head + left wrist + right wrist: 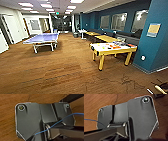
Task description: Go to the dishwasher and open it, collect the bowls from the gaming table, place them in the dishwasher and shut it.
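Note:
The gaming table [100,50], with a glossy white top, a yellow rim and yellow legs, stands right of centre in the head view, a few metres ahead of me. Several small bowls [115,46] lie on its top, red-orange and yellow-green blobs too small to tell apart. The dishwasher is out of view. Both wrist views look past the robot's dark plates down at brown carpet [7,119], and neither lets me make out how the grippers stand.
A blue table-tennis table [42,38] stands at the left. A row of yellow-topped tables [106,38] runs behind the gaming table along a teal wall [155,37]. Brown carpet [62,67] stretches between me and the tables. A thin blue cable [70,115] crosses the left wrist view.

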`<state>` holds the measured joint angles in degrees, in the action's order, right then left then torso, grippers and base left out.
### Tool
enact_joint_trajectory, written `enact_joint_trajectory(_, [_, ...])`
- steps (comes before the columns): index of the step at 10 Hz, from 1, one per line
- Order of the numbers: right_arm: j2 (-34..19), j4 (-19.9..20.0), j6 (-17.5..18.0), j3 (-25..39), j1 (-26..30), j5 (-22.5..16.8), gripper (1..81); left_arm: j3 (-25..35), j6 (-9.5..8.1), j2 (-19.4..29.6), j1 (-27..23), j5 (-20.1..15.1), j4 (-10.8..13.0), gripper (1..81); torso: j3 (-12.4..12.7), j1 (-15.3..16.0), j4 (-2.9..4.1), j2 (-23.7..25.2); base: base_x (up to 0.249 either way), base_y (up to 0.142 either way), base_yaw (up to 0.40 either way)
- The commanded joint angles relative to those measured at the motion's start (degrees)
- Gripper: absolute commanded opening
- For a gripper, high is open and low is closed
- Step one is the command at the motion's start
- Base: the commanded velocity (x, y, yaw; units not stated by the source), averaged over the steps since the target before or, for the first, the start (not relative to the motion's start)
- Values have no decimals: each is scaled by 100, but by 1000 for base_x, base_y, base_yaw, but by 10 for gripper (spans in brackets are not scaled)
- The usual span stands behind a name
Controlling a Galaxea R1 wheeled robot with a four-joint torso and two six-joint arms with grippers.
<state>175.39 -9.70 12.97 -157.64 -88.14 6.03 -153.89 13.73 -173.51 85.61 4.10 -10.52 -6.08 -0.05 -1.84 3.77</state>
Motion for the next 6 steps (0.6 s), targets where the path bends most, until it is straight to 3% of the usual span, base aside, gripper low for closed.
enact_joint_trajectory(1, [16,-32,-13,15,248,-261,811,17,34,-18,-269,-322,-20,811,0,5,0,0,147,0,0])
enact_joint_trajectory(6, [8,-32,-14,15,248,-261,811,0,42,-35,-277,-322,-20,811,0,5,0,0,159,0,0])
